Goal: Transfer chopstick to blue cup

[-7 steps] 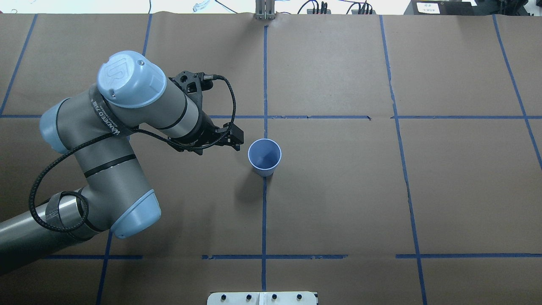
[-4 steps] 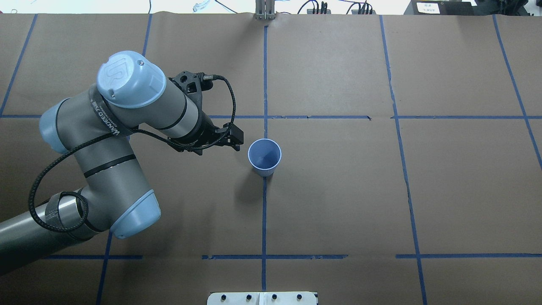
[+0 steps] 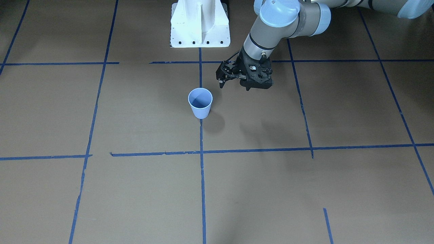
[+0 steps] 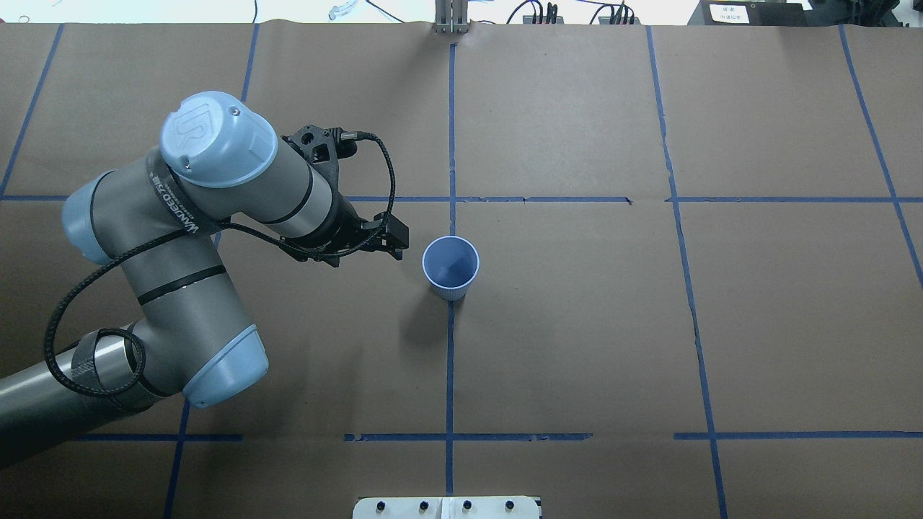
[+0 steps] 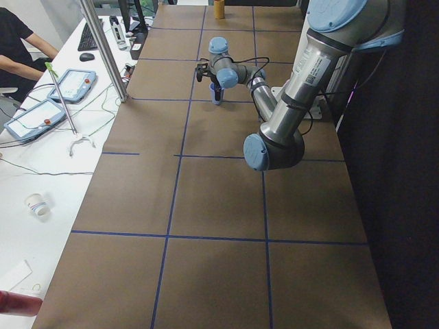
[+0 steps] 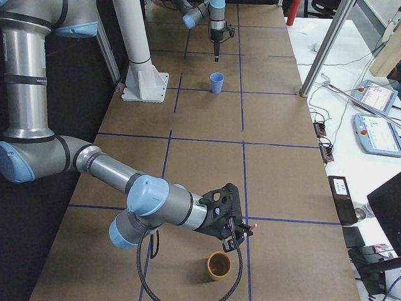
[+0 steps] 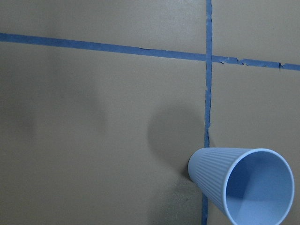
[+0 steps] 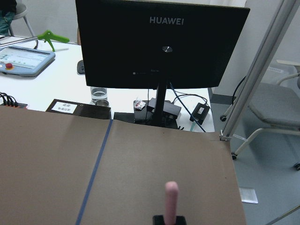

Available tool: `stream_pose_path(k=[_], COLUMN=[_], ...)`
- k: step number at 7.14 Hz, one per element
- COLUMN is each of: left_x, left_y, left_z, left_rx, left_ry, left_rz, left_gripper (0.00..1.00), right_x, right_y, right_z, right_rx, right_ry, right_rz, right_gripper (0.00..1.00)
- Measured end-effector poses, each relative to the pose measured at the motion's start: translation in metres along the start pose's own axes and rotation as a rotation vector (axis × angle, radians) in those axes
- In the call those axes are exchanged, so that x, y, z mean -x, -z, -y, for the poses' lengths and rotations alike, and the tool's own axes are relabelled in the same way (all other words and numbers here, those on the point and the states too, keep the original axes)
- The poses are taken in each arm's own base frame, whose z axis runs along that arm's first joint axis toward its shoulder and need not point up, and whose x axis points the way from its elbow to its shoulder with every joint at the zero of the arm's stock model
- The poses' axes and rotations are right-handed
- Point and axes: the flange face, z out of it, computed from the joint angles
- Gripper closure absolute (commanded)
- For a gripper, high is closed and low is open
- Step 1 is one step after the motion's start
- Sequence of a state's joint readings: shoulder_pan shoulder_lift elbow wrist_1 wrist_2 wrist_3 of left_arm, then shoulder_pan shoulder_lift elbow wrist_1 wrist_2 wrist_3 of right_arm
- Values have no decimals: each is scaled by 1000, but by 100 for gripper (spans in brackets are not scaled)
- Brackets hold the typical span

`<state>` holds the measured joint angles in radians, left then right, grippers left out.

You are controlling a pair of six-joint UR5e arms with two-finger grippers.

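Note:
The blue cup [image 4: 450, 268] stands upright and empty at the table's middle, on a blue tape line; it also shows in the front view [image 3: 200, 103] and the left wrist view [image 7: 239, 187]. My left gripper [image 4: 395, 243] hovers just left of the cup, apart from it, open and empty; it also shows in the front view [image 3: 226, 82]. My right gripper [image 6: 237, 229] is at the table's far right end, shut on a pinkish-red chopstick [image 8: 171, 199], which sticks out past its fingertips. The stick's tip also shows in the exterior right view [image 6: 253, 224].
A brown-orange cup [image 6: 218, 266] stands on the table just below my right gripper. The white robot base [image 3: 200, 30] is at the table's near edge. A metal post [image 6: 326, 44], a monitor [image 8: 161, 42] and desks with teach pendants lie beyond the table's edges.
My left arm has drawn back a little, moving its gripper slightly to the left, away from the blue cup. The cup has not moved.

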<state>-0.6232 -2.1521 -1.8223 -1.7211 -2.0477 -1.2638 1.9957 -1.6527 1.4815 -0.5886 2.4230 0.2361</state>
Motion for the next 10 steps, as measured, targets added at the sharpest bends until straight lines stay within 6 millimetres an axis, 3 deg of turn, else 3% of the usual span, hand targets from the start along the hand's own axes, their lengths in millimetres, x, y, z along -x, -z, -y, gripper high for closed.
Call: stream_pose_path(k=[1,3,5,6,7,8,10], left_x=[-1,-1,10,27,47,70,107], left_y=[4,11,16,18,23,31,49], left_z=[-1,0,8,14,22,32,52], left_rx=[-3,-11,-23,-30,-36,-32,-15], left_ry=[-3,-5,2,0,-23,-50,-81], left_rz=[-7,-15,-10,5,20,31,35], left_gripper=[0,0,0,0,0,0,0], right_x=[46,166,321,399,479,552,676], right_y=[-8,-47,-87,-97,-101,-102,-91], right_z=[24,78,113,122,123,110,61], right_rx=[29,84,159,183,184,166,124], right_ry=[-66,-33,-5,-16,-38,-65,-114], right_rz=[83,255,455,540,607,658,699], right_gripper=[100,99,99,99,100,99,100])
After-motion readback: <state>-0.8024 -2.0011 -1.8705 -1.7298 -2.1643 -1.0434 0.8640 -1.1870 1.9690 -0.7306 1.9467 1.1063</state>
